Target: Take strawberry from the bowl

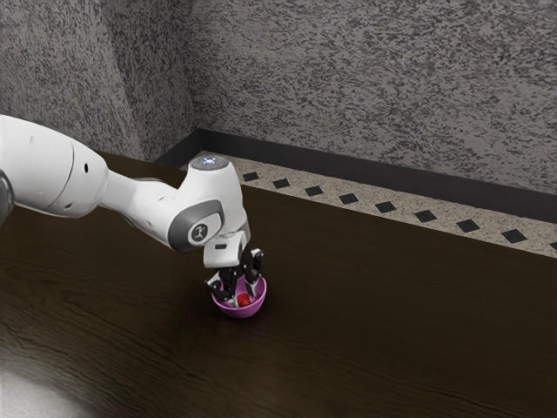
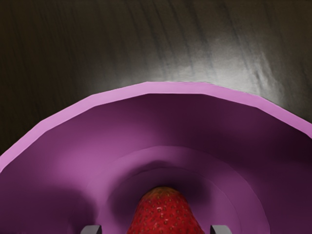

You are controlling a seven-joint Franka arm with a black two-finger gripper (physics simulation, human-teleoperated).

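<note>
So the backdrop's a speckled grey stone-look wall (image 1: 365,87), with a dark brown wood-grain table (image 1: 392,331) in front. On it, well in from the table's far edge, sits a small round pink-purple bowl (image 1: 241,313), and the red ripe-looking strawberry (image 2: 165,214) is down inside, near the bottom.

Handling-wise, I'd guess it's light, a bit soft and easy to bruise, and that taper could squirt out if you pinch too near the tip. I'd grab it across the widest part of its sides, gently, then go straight up so nothing drags on the rim.

As for the black two-finger gripper (image 1: 244,296), it's reaching down into the bowl with its fingers apart, one each side of the berry. Looks a bit wider than the fruit, tbh, with slim gaps both sides, so nothing's clamped. Can't tell if it's brushing the bowl's inner wall.
</note>
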